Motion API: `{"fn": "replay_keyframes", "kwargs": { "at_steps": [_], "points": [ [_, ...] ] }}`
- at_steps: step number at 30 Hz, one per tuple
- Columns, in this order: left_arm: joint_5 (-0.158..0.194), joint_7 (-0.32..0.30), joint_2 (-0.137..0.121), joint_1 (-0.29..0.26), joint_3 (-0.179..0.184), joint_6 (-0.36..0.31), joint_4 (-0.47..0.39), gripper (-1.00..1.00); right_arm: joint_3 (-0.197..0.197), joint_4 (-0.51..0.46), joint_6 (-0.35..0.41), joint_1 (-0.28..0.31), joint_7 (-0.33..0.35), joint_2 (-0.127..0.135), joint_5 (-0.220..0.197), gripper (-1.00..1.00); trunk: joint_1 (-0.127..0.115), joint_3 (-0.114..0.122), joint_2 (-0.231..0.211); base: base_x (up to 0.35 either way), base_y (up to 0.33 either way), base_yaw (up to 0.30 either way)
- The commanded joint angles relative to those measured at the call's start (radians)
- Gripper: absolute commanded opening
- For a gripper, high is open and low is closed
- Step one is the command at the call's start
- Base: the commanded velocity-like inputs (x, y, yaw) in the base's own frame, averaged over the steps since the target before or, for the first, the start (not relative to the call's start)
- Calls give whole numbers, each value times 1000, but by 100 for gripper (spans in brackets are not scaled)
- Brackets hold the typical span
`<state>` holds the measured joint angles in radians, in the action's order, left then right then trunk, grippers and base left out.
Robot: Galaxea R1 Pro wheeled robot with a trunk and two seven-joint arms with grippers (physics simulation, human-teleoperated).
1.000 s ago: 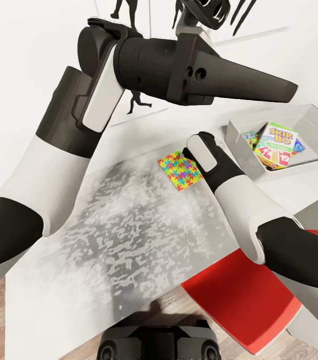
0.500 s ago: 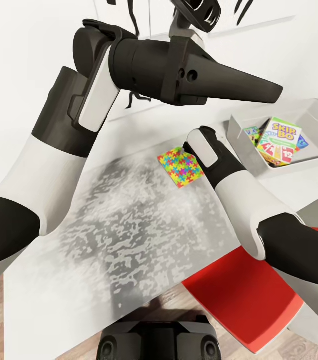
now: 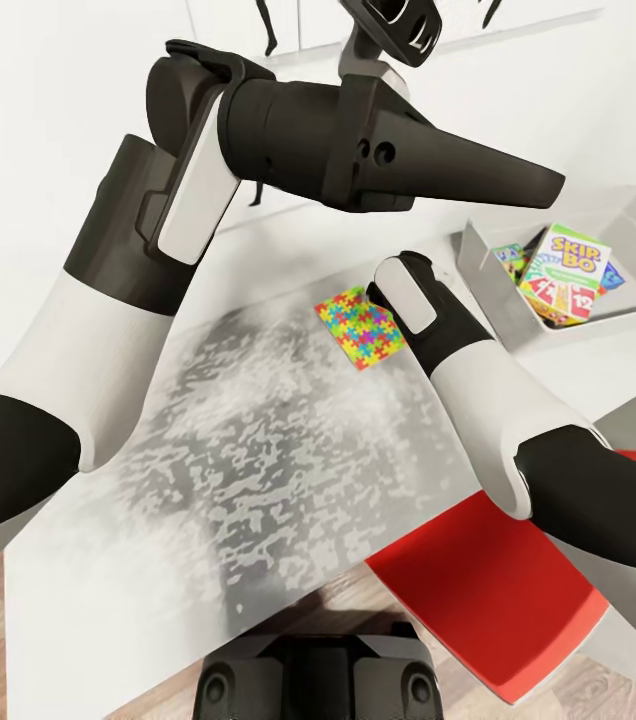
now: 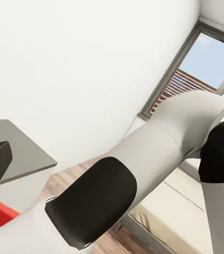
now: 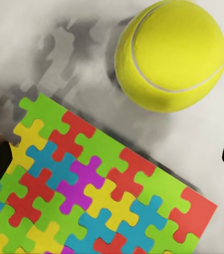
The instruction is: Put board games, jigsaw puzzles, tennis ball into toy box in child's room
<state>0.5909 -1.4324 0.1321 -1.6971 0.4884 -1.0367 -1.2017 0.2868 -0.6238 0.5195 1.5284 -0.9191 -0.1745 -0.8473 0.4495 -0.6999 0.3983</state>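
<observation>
My right hand (image 5: 112, 159) hovers with fingers apart over the jigsaw puzzle (image 5: 96, 190), flat on the worktop (image 3: 258, 440) just beside the tennis ball (image 5: 170, 55). I should pinch one mat edge, clear of the ball. Left hand's state: empty.

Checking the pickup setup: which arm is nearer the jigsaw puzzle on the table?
Right. The right arm reaches down at the jigsaw puzzle, its wrist view looking onto it beside the tennis ball. The left arm is raised above the table, well clear.
</observation>
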Motion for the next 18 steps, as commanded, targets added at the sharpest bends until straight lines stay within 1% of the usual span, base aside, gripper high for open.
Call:
{"fn": "replay_keyframes", "kwargs": {
  "at_steps": [1,18],
  "points": [
    [3,-2,0,-1,1,-10,1,100,2,-1,7,1,-6,0,-3,100,1,-3,2,0,0,0],
    [0,-2,-1,9,1,-10,1,100,2,-1,8,1,-6,0,-3,100,1,-31,2,0,0,0]
  ]
}}
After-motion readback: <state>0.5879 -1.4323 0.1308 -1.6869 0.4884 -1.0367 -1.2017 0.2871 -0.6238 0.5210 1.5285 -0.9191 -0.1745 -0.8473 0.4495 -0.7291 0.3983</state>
